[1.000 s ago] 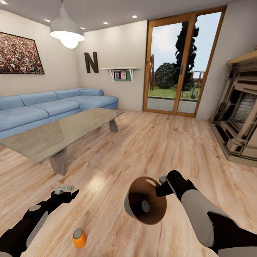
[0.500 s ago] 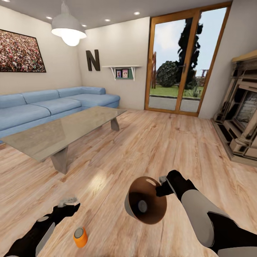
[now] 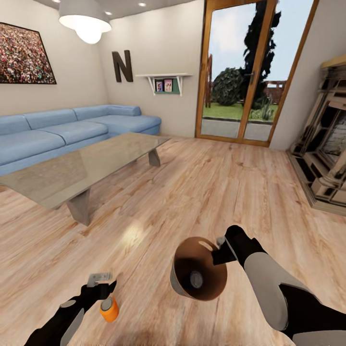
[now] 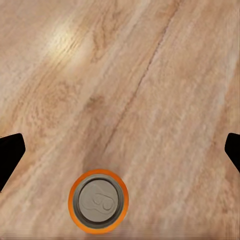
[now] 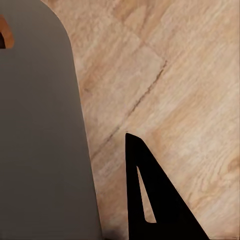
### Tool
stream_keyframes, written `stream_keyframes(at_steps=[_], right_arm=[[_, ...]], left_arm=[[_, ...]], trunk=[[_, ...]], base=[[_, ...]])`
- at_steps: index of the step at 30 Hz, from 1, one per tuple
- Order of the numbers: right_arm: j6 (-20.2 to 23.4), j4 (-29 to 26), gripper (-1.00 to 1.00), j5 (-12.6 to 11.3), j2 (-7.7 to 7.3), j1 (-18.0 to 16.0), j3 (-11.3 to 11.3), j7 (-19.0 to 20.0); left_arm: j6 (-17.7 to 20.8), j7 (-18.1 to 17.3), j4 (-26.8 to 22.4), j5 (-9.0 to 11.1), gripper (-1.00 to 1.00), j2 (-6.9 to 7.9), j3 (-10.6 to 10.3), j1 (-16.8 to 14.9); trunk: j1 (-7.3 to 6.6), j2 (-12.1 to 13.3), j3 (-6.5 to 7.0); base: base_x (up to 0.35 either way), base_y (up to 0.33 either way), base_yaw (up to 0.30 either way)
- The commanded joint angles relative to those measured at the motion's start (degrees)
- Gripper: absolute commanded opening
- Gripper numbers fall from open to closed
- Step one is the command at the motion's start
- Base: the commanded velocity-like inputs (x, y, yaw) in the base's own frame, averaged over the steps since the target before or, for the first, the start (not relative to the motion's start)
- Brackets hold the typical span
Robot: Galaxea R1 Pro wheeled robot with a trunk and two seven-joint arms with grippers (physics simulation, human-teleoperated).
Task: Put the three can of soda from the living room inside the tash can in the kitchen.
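Note:
An orange can of soda (image 3: pixel 109 308) with a grey top stands upright on the wood floor. My left gripper (image 3: pixel 101 283) hovers just above and behind it, open. In the left wrist view the can (image 4: pixel 98 201) sits between and below the two spread black fingertips (image 4: pixel 9 155). My right gripper (image 3: pixel 220 247) is shut on the rim of the tash can (image 3: pixel 199 269), holding it tilted with its brown inside facing me. A grey can top (image 3: pixel 195 278) lies inside it. The right wrist view has the bin's grey wall (image 5: pixel 40 140) beside one black finger (image 5: pixel 150 200).
A glass-topped low table (image 3: pixel 81 168) stands to the left, with the blue corner sofa (image 3: pixel 62 132) behind it. A fireplace (image 3: pixel 327 158) lines the right wall. A glass door (image 3: pixel 245 72) is at the back. Open wood floor (image 3: pixel 202 192) lies ahead.
My left gripper has dropped down and right until it sits over the orange can. The head camera has tilted slightly. The right arm and the bin have held still.

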Motion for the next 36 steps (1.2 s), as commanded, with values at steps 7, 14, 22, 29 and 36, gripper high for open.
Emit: stream_keyframes(at_steps=[7, 14, 22, 29, 36], right_arm=[[1.2, -0.6, -1.0, -0.7, -0.08, -0.1, 0.0, 0.0], [1.3, -0.7, -1.0, -0.6, -0.18, -0.2, 0.1, 0.0], [1.3, -0.7, -1.0, -0.6, -0.25, -0.2, 0.1, -0.1], [1.3, -0.7, -1.0, -0.6, -0.23, -0.1, 0.2, -0.2], [1.3, -1.2, -1.0, -0.6, -0.09, -0.2, 0.3, -0.2]], left_arm=[[-0.2, 0.0, -0.1, 0.1, 1.0, 0.02, 0.3, 0.0], [-0.2, 0.1, -0.3, 0.3, 1.0, 0.27, 0.7, 0.0], [-0.2, 0.1, -0.4, 0.5, 1.0, 0.5, 0.8, 0.1], [-0.1, 0.1, -0.3, 0.6, 1.0, 0.54, 0.7, 0.0], [-0.1, 0.1, -0.4, 0.6, 1.0, 0.41, 0.7, 0.1]], trunk=[[0.17, -0.1, -1.73], [0.32, -0.2, -3.14], [0.32, -0.2, -3.16], [0.32, -0.2, -3.16], [0.32, -0.2, -3.16]], base=[[0.0, 0.0, 0.0], [0.0, 0.0, 0.0], [0.0, 0.0, 0.0], [0.054, 0.044, 0.0], [0.081, 0.075, 0.0]])
